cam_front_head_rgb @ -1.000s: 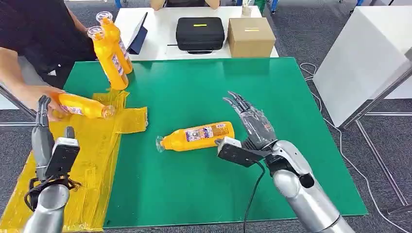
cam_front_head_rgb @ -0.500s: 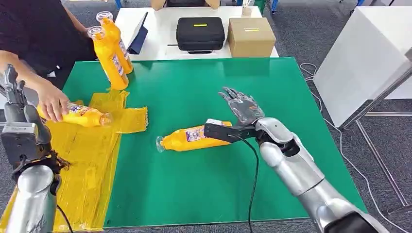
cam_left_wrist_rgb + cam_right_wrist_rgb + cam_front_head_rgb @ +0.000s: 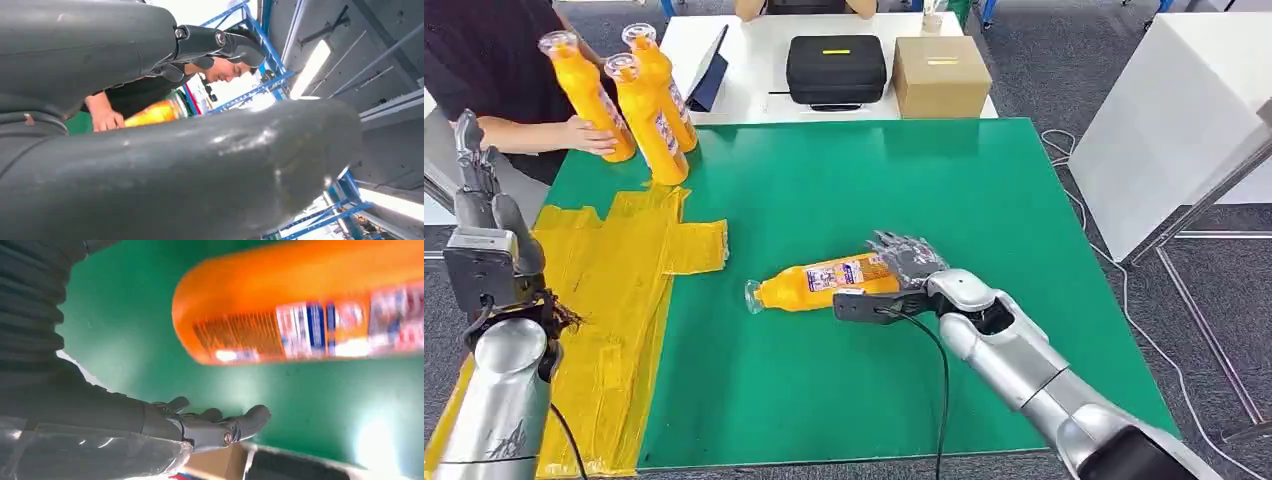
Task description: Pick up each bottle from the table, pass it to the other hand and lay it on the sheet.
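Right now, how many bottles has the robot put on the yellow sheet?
None lie on the yellow sheet. Three bottles stand upright at the table's far left corner, a person's hand on one. The right hand is open at the base of the lying bottle, not gripping. The left hand holds nothing. Grasp, pass and laying remain.

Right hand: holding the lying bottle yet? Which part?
No. The right hand is open beside the base end of the lying bottle, fingers not closed on it. The left hand is raised and holds nothing.
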